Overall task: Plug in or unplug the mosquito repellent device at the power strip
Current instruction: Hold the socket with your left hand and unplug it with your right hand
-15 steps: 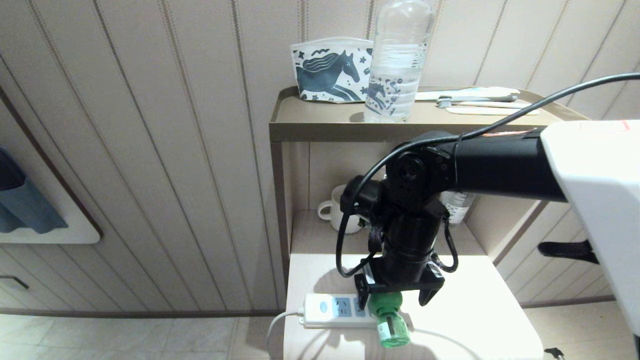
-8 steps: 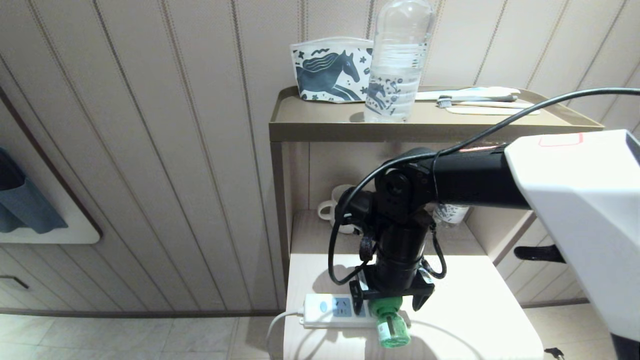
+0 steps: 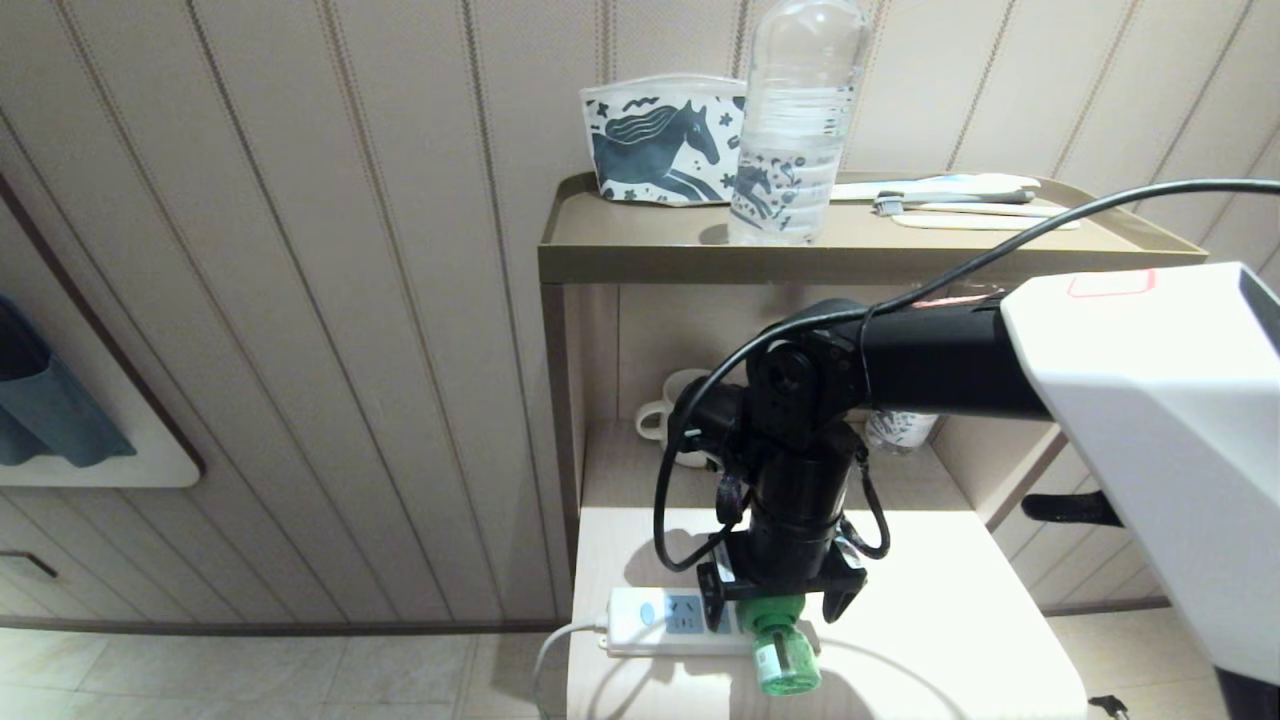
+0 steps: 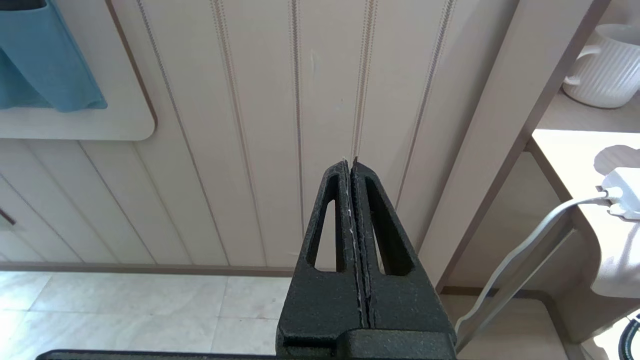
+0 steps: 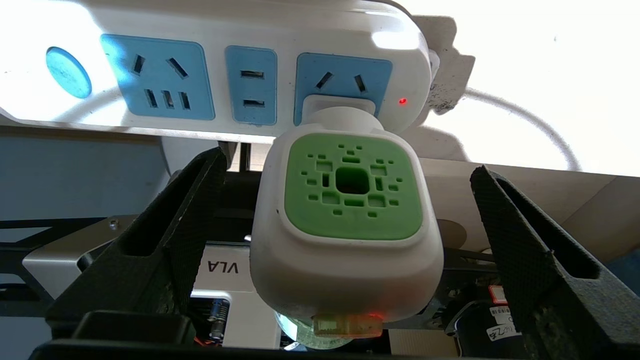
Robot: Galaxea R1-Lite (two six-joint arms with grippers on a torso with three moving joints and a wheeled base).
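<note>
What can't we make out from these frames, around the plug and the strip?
- Head view: the right gripper and its wrist cover the mosquito repellent device's head and the power strip's right end.
- Right wrist view: the device's own body hides its bottle and plug pins, so how deep it is seated is unclear.
- Left wrist view: the shut left gripper faces the wall; only the strip's cord end shows, at the picture's edge.

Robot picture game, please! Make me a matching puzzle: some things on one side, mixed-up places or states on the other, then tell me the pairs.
Things:
1. mosquito repellent device
2. right gripper
3. left gripper
4. water bottle

Clues:
A. shut, beside the wall panels
B. standing on the top shelf
C. plugged into the power strip
D. open, one finger on each side of the device

Pairs: 1-C, 2-D, 3-A, 4-B
</note>
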